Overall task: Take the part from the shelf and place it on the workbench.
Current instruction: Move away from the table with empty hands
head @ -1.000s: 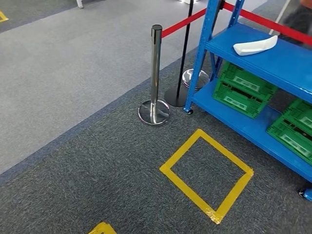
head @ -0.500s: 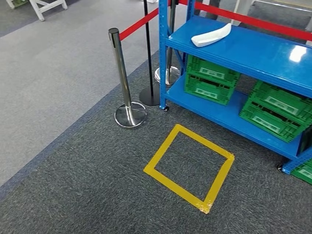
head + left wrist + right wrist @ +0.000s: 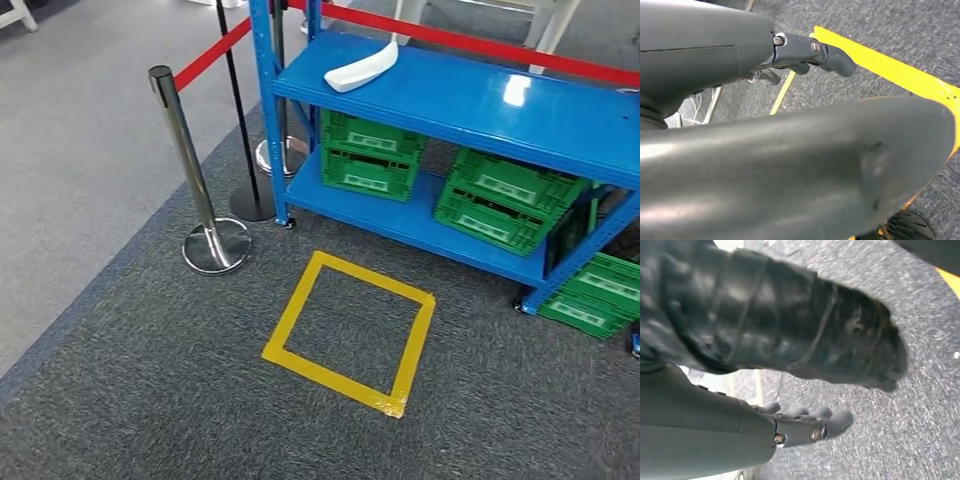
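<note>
The part [image 3: 361, 68] is a long white curved piece lying on the upper deck of the blue shelf [image 3: 483, 100], near its left end, in the head view. My left hand [image 3: 813, 52] hangs over the dark carpet by a yellow tape line, fingers stretched out and holding nothing. My right hand [image 3: 810, 426] also hangs low over the carpet, fingers straight and empty. Both hands are far from the part.
Green crates [image 3: 367, 155] [image 3: 502, 195] fill the shelf's lower deck, and another [image 3: 596, 290] sits on the floor at the right. A chrome stanchion [image 3: 189, 170] and a black one [image 3: 241, 130] carry a red belt [image 3: 468, 42] behind the shelf. A yellow tape square [image 3: 351, 330] marks the carpet before the shelf.
The whole picture has shifted: the camera has turned toward the shelf, which now sits nearer the middle and shows more of its right side. The part itself has not moved.
</note>
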Motion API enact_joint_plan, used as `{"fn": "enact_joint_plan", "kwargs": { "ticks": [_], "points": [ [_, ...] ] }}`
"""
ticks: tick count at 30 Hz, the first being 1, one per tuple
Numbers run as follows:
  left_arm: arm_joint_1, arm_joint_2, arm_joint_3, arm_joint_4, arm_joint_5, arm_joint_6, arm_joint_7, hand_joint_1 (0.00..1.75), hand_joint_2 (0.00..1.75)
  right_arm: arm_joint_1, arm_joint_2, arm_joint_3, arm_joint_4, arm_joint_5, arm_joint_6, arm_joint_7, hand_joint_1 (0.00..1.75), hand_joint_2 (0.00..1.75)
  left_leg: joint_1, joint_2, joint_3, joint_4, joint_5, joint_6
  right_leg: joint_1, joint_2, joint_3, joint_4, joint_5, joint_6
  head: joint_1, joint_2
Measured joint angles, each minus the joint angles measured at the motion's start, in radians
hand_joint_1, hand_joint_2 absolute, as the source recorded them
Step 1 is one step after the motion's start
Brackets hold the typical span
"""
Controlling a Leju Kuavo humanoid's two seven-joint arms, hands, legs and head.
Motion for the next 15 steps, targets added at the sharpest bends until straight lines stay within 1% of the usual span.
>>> {"fn": "enact_joint_plan", "kwargs": {
  "ticks": [1, 2, 3, 4, 5, 6, 7, 8, 9, 10, 11, 12, 13, 14, 15],
  "points": [
    [0.0, 0.0, 0.002, 0.0, 0.0, 0.0, 0.0, 0.0, 0.0, 0.0, 0.0, 0.0, 0.0, 0.001, 0.0, 0.0, 0.0, 0.0, 0.0, 0.015, 0.001, 0.0, -0.002, -0.002, -0.002, -0.005, -0.006, 0.013, 0.006, 0.003, 0.0, 0.0],
    [-0.001, -0.001, 0.005, 0.0, 0.0, 0.0, 0.0, 0.0, 0.0, 0.001, -0.001, 0.0, 0.0, 0.002, 0.0, 0.001, 0.0, 0.0, 0.0, 0.029, 0.003, 0.001, -0.004, -0.004, -0.003, -0.011, 0.009, -0.014, 0.03, 0.006, 0.0, 0.0],
    [-0.002, -0.002, 0.006, 0.0, 0.0, 0.0, 0.0, 0.0, 0.0, 0.001, -0.001, 0.001, 0.0, 0.001, 0.0, 0.001, 0.0, 0.0, 0.001, 0.041, 0.007, 0.002, -0.007, -0.008, -0.004, -0.022, 0.045, -0.079, 0.066, 0.007, 0.001, 0.0],
    [-0.003, -0.002, 0.008, 0.0, 0.0, 0.0, -0.001, 0.0, 0.0, 0.001, -0.001, 0.001, 0.0, 0.0, 0.0, 0.002, 0.0, 0.0, 0.0, 0.051, 0.011, 0.004, -0.011, -0.013, -0.002, -0.048, 0.085, -0.154, 0.092, 0.006, 0.002, 0.0],
    [-0.004, -0.002, 0.01, 0.0, 0.0, -0.001, -0.002, 0.0, 0.0, 0.0, -0.001, 0.001, 0.0, -0.001, 0.0, 0.002, 0.0, 0.0, -0.002, 0.06, 0.015, 0.006, -0.016, -0.019, -0.001, -0.066, 0.12, -0.214, 0.111, 0.001, 0.002, 0.0],
    [-0.005, -0.002, 0.011, 0.0, 0.0, -0.002, -0.002, 0.0, 0.0, 0.0, -0.002, 0.001, 0.0, -0.002, 0.001, 0.001, 0.0, 0.0, -0.005, 0.069, 0.017, 0.008, -0.021, -0.025, 0.001, -0.079, 0.143, -0.253, 0.119, -0.004, 0.002, 0.0],
    [-0.006, -0.001, 0.013, 0.0, 0.0, -0.003, -0.002, 0.0, 0.0, 0.0, -0.002, 0.001, 0.0, -0.002, 0.001, 0.001, 0.0, 0.0, -0.008, 0.077, 0.02, 0.01, -0.023, -0.031, 0.004, -0.083, 0.148, -0.264, 0.116, -0.011, 0.001, 0.0],
    [-0.008, -0.001, 0.014, 0.0, 0.0, -0.004, -0.002, 0.0, 0.0, 0.001, -0.002, 0.001, 0.0, -0.002, 0.001, 0.001, 0.0, 0.0, -0.009, 0.087, 0.022, 0.01, -0.025, -0.035, 0.005, -0.069, 0.145, -0.262, 0.117, -0.019, -0.001, 0.0],
    [-0.01, -0.001, 0.014, 0.0, 0.0, -0.004, -0.001, 0.0, 0.0, 0.002, -0.002, 0.001, 0.0, -0.002, 0.001, 0.001, 0.0, 0.0, -0.007, 0.09, 0.025, 0.012, -0.029, -0.041, 0.004, -0.059, 0.144, -0.262, 0.118, -0.027, -0.003, 0.0],
    [-0.012, -0.001, 0.014, 0.0, 0.0, -0.006, 0.0, 0.0, 0.0, 0.004, -0.002, 0.001, 0.0, -0.003, 0.001, 0.001, 0.0, 0.0, -0.005, 0.077, 0.025, 0.02, -0.039, -0.047, 0.002, -0.048, 0.143, -0.262, 0.119, -0.034, -0.005, 0.0],
    [-0.012, -0.002, 0.014, 0.0, 0.0, -0.008, 0.0, 0.0, 0.0, 0.004, -0.002, 0.001, 0.0, -0.003, 0.0, 0.002, 0.0, 0.0, -0.003, 0.053, 0.018, 0.045, -0.059, -0.052, 0.0, -0.038, 0.145, -0.264, 0.122, -0.04, -0.008, 0.0],
    [-0.012, -0.002, 0.014, 0.0, 0.0, -0.009, 0.0, 0.0, 0.0, 0.003, -0.002, 0.001, 0.0, -0.003, 0.0, 0.003, 0.0, 0.0, -0.001, 0.023, -0.001, 0.091, -0.089, -0.056, -0.001, -0.027, 0.148, -0.265, 0.125, -0.046, -0.013, 0.0],
    [-0.011, -0.002, 0.015, 0.0, 0.0, -0.009, 0.0, 0.0, 0.0, 0.002, -0.002, 0.001, 0.0, -0.003, -0.001, 0.004, 0.0, 0.0, 0.0, -0.004, -0.03, 0.158, -0.124, -0.056, 0.0, -0.015, 0.147, -0.265, 0.127, -0.05, -0.017, 0.0],
    [-0.009, -0.001, 0.015, 0.0, 0.0, -0.009, 0.0, 0.0, 0.0, 0.0, -0.002, 0.001, 0.0, -0.003, -0.001, 0.005, 0.0, 0.0, 0.0, -0.018, -0.065, 0.231, -0.155, -0.056, 0.002, -0.001, 0.146, -0.265, 0.128, -0.052, -0.021, 0.0],
    [-0.006, -0.001, 0.016, 0.0, 0.0, -0.009, 0.0, 0.0, 0.0, 0.0, -0.002, 0.001, 0.0, -0.004, -0.001, 0.005, 0.0, 0.0, -0.001, -0.023, -0.094, 0.287, -0.169, -0.054, 0.004, 0.014, 0.147, -0.265, 0.128, -0.054, -0.023, 0.0]
  ]
}}
